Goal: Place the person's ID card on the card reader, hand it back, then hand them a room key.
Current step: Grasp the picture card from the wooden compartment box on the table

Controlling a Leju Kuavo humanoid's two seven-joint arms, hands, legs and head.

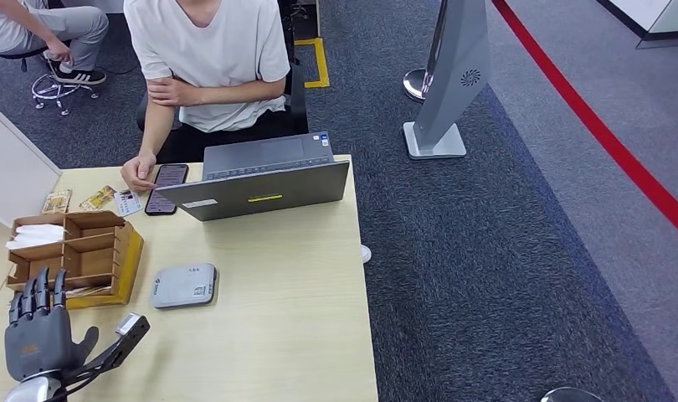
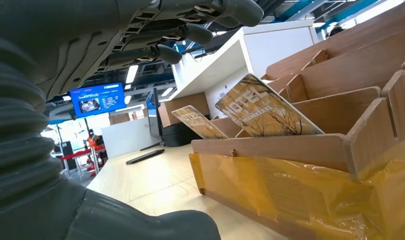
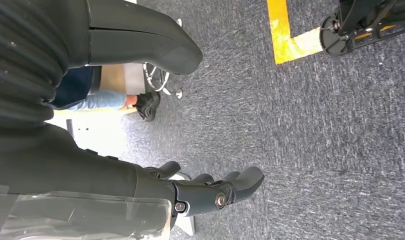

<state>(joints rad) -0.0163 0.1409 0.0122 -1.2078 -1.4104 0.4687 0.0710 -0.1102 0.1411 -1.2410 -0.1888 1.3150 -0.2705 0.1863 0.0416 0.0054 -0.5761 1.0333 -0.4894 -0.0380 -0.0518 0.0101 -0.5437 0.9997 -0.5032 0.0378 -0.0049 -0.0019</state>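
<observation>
A small whitish ID card [image 1: 128, 202] lies at the table's far left, beside the person's hand [image 1: 138, 173]. The grey card reader [image 1: 183, 286] sits flat in the middle of the table, to the right of a wooden organiser box [image 1: 78, 251]. In the left wrist view, hotel key cards [image 2: 265, 112] lean in that box's [image 2: 310, 150] compartments. My left hand [image 1: 38, 335] hovers at the table's near left corner, just in front of the box, fingers stretched out and holding nothing. My right hand [image 3: 205, 192] hangs over the carpet with fingers loosely extended and empty.
A person in a white T-shirt sits behind an open grey laptop [image 1: 264, 180], with a dark phone [image 1: 166, 188] beside it. Two yellowish cards [image 1: 99, 198] lie near the ID card. The table's right edge [image 1: 362, 276] borders carpet. A grey floor stand [image 1: 453, 75] is at the far right.
</observation>
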